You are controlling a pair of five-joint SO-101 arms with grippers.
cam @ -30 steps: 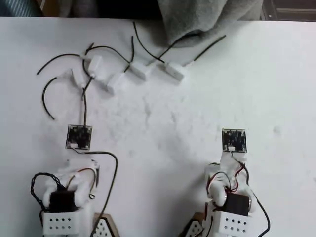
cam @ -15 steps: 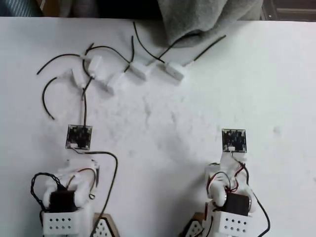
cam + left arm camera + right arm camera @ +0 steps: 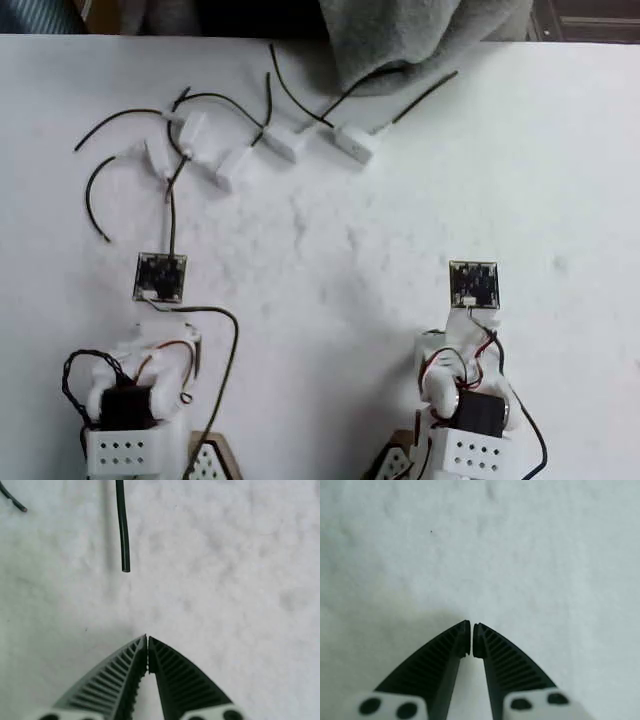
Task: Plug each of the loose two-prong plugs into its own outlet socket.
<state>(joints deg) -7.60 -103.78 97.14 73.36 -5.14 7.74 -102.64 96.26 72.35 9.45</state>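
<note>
Cannot tell prongs from socket holes on the white blocks (image 3: 285,142) in the upper left of the high view: too small. Cannot tell either whether the black wire (image 3: 338,105) at top centre runs under the hem of the grey cloth (image 3: 400,45), itself cut by the upper edge. Cut off at the lower edge: left arm (image 3: 130,400) and right arm (image 3: 465,405). In the left wrist view, a wire stub (image 3: 121,525) cut by the frame edge, likewise the rear of the left gripper (image 3: 148,641). Same for the right gripper (image 3: 471,639) in its own view.
</note>
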